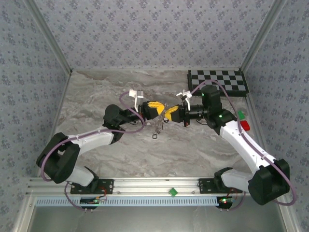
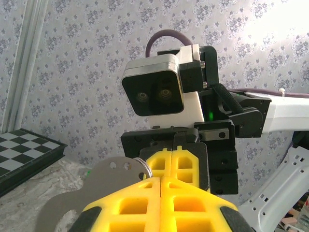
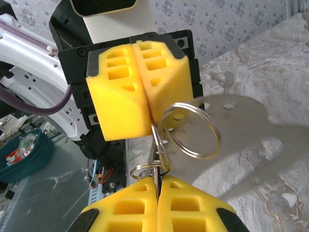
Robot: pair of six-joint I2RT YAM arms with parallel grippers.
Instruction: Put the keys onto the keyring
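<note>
Two grippers tip to tip, keyring btwn them

L gripper (image 2: 160, 181) & R gripper (image 3: 157, 181) meet above mid worktop (image 1: 120, 154), approx halfway btwn its L & R edges. Keyring (image 3: 216, 130) is a silver split ring, held off the surface in the gap btwn the two sets of tips. L pads are pressed flat together, w/ the ring's edge nipped in their seam. R pads are also closed tight, w/ a small second ring (image 3: 143, 168) + thin dark wire caught at the seam. Flat grey plate (image 3: 241, 140) w/ holes sits behind the keyring, holed end overlapping it; can't tell if threaded. Top view: small dark loop (image 1: 154, 137) just near-side of the tips; lying or hanging, can't tell. Chessboard (image 1: 218, 81) at far R corner, well apart.
</note>
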